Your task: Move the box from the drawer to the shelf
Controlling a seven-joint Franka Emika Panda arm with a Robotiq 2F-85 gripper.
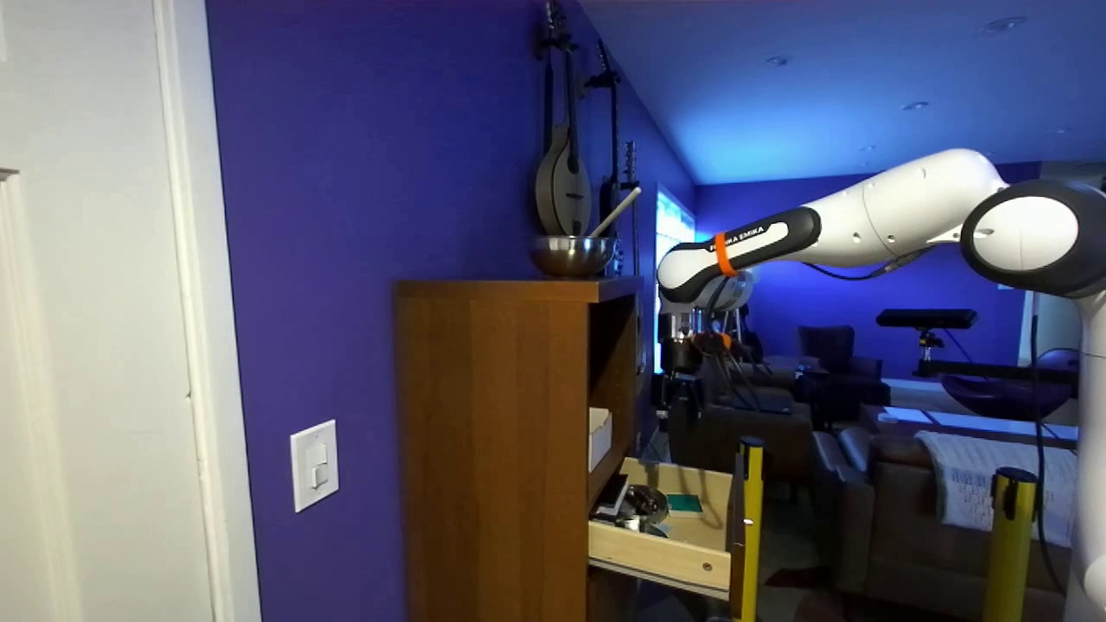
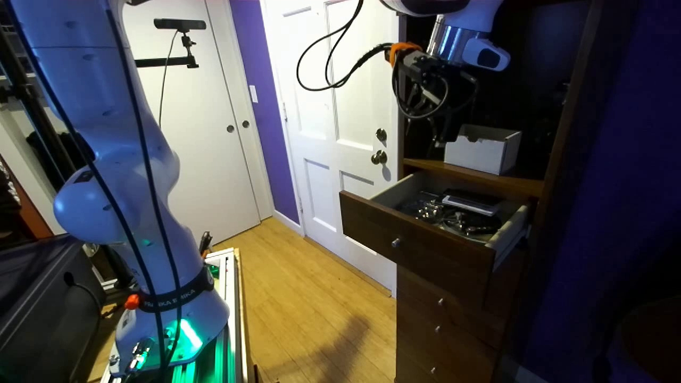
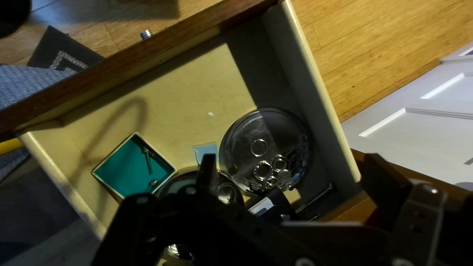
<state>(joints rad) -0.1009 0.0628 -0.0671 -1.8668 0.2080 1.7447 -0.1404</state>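
In an exterior view, a mandolin (image 1: 566, 194) hangs on the wall (image 1: 371, 173), higher than a bowl (image 1: 568, 260) with a stick (image 1: 617, 211) in it, a switch (image 1: 314, 466) lower down. In the wrist view, a tray (image 3: 123, 171) holds screws (image 3: 148, 162) and a dish (image 3: 244, 129) holds rings (image 3: 255, 171)

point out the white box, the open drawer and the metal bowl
White box (image 2: 472, 154): in an exterior view, on its wide outer wall.
Open drawer (image 3: 181, 101): in the wrist view, on a bare patch of its floor.
Metal bowl (image 1: 570, 257): in an exterior view, on its shiny outer side.
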